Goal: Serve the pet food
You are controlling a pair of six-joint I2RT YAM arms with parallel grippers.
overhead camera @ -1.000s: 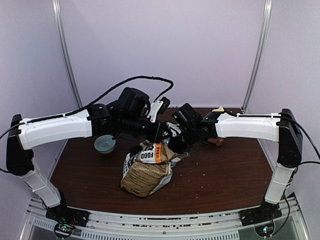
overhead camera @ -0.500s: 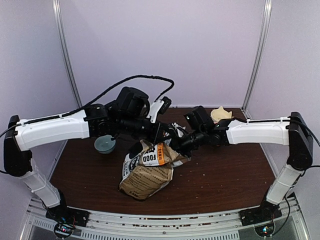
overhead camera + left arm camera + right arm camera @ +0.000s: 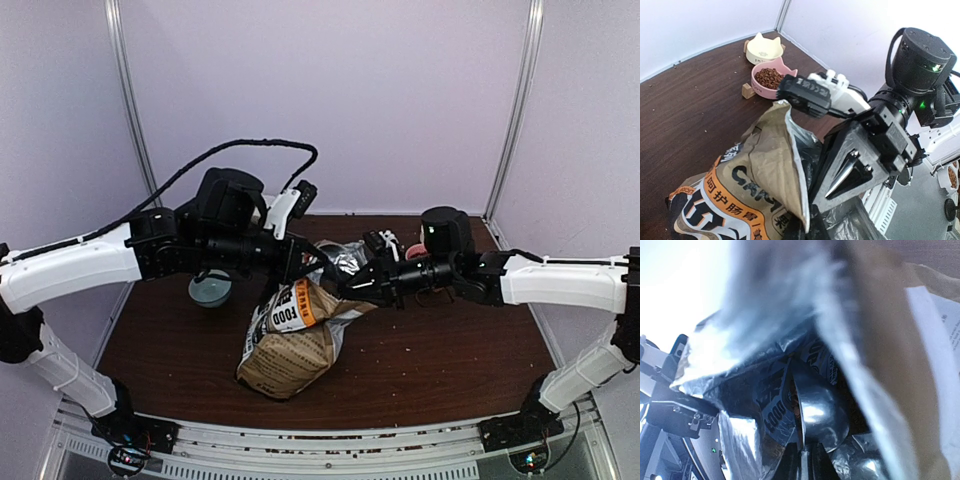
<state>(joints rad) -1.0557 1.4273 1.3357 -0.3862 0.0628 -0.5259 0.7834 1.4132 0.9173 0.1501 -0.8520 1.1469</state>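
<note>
The brown kraft pet food bag (image 3: 288, 348) stands at the table's middle, mouth open toward the right. My left gripper (image 3: 303, 268) is shut on the bag's upper lip and holds it up; in the left wrist view it pinches the lip (image 3: 807, 226) of the bag (image 3: 740, 175). My right gripper (image 3: 362, 287) is shut on the handle of a metal scoop (image 3: 822, 412), which sits inside the bag's foil-lined mouth (image 3: 755, 385). Some dark kibble (image 3: 796, 401) shows by the scoop's rim. A pink bowl (image 3: 771, 79) holds reddish-brown kibble.
A cream cat-shaped bowl (image 3: 762, 48) stands behind the pink bowl at the back right. A blue-grey bowl (image 3: 210, 290) sits left of the bag under my left arm. Loose kibble crumbs (image 3: 425, 330) lie scattered on the dark wooden table (image 3: 450, 370).
My right arm has swung out and risen, bringing the scoop level into the bag's mouth. My left arm has shifted left and up, still holding the bag's lip.
</note>
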